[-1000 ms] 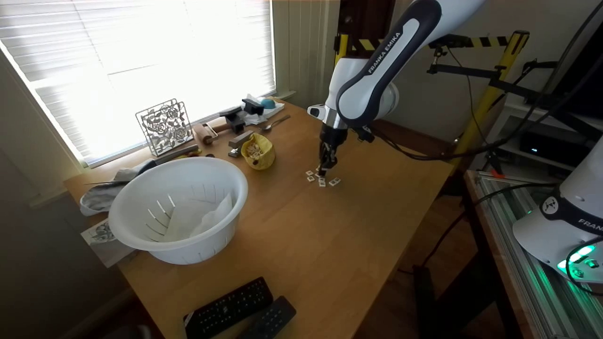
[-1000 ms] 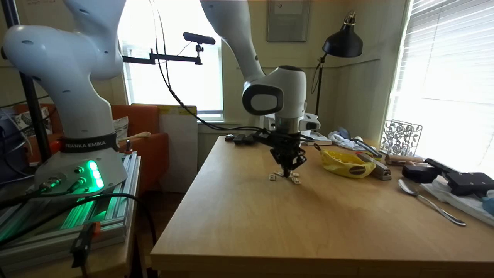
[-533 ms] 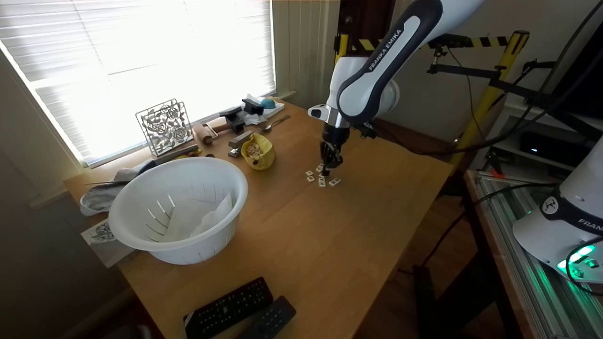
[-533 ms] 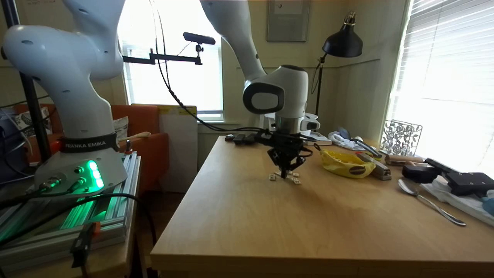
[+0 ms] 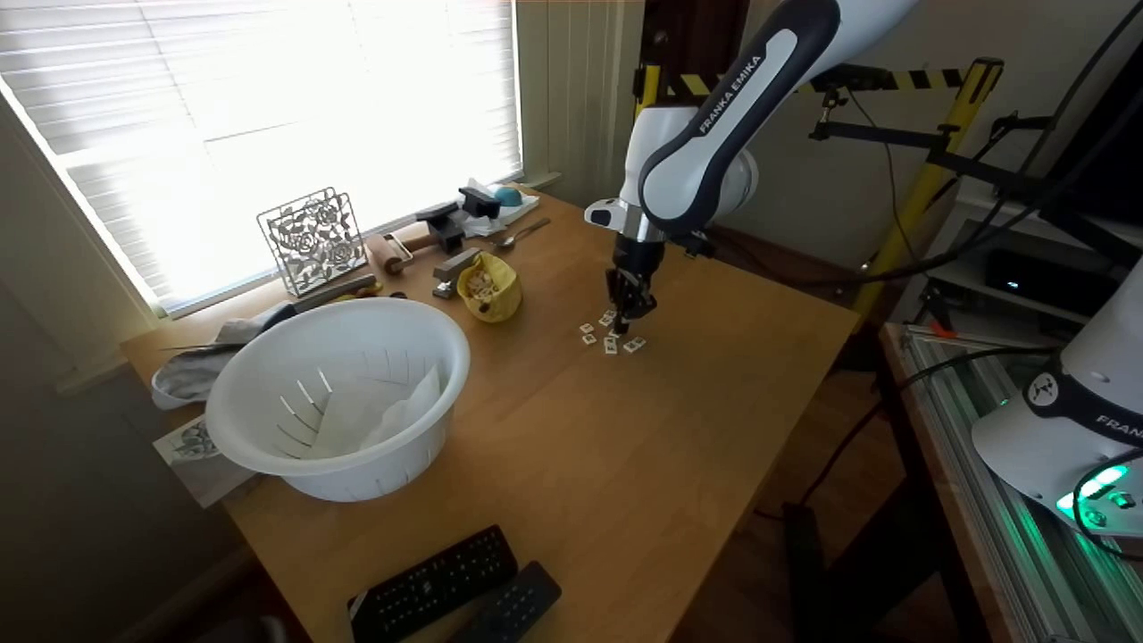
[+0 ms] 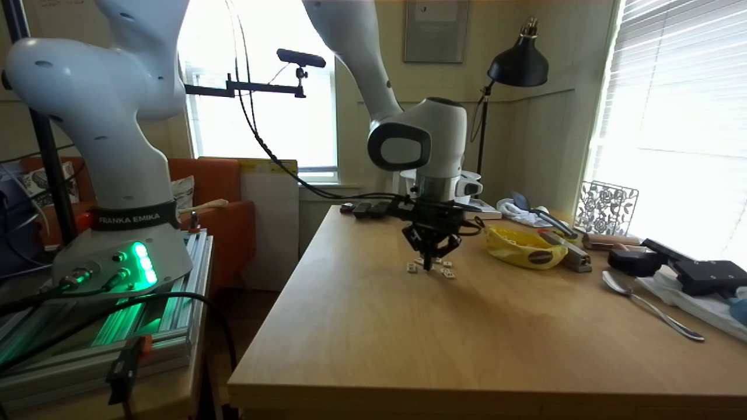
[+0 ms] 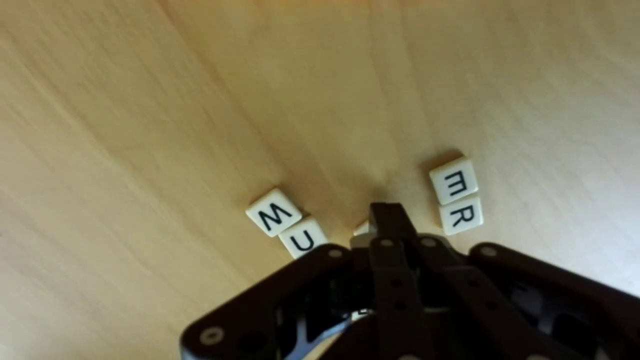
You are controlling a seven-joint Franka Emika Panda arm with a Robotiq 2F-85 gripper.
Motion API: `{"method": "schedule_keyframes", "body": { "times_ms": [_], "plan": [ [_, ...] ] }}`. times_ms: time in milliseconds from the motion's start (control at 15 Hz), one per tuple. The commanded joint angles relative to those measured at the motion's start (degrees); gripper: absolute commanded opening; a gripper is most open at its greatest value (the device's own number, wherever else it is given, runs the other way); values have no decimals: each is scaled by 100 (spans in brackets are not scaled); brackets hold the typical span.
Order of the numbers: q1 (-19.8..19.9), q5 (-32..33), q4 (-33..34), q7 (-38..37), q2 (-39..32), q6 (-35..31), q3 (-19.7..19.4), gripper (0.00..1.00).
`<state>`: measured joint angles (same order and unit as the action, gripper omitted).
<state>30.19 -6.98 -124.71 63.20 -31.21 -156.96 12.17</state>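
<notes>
1. The step in hand looks like close work among small, square, cream-white letter tiles [image 5: 611, 346]. The black two-fingered gripper [image 6: 428, 266] points straight down into their group, its tips at or just above the pale wooden tabletop [image 6: 362, 338]; actual contact cannot be told.

2. The gripper's fingers stand pressed together, and nothing visible is clamped between them. A cream-white tile corner [image 7: 361, 228] shows just left of the tips, low in the centre of the wrist view; whether they touch it is unclear.

3. In my judgement, any sideways move calls for short, low strokes, since tiles lie close on both sides; gripping one would first need the fingers parted.

4. The tiles sit just below centre, slightly right, in an exterior view. In the wrist view, a tile reading M or W [image 7: 273, 212] lies left of centre, touching the U tile [image 7: 301, 238] below it; right of centre, the E tile [image 7: 454, 180] meets the R tile [image 7: 461, 215] edge to edge.

5. These four lie flat, faces up, with bold black letters, slightly rounded corners and a smooth, plastic-looking finish. The pairs tilt differently.

6. Toward the upper centre of an exterior view, a yellow, soft-sided pouch [image 5: 494, 308] holds pale pieces [image 5: 483, 286], too small to read.
</notes>
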Motion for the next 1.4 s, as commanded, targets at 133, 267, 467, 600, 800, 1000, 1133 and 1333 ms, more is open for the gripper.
{"method": "schedule_keyframes", "body": {
  "times_ms": [133,267,467,600,800,1000,1133,1333],
  "plan": [
    [-183,-15,81,505,-283,35,-159,0],
    [-200,-17,86,659,-298,3,-162,0],
    [-216,-55,116,840,-316,-10,-156,0],
    [-216,-82,137,951,-331,-37,-138,0],
    [-229,-81,164,1099,-353,-39,-133,0],
    [-231,-76,182,1282,-369,-26,-121,0],
    [-252,-64,200,1384,-376,-19,-133,0],
    [-289,-50,203,1471,-355,23,-167,0]
  ]
}}
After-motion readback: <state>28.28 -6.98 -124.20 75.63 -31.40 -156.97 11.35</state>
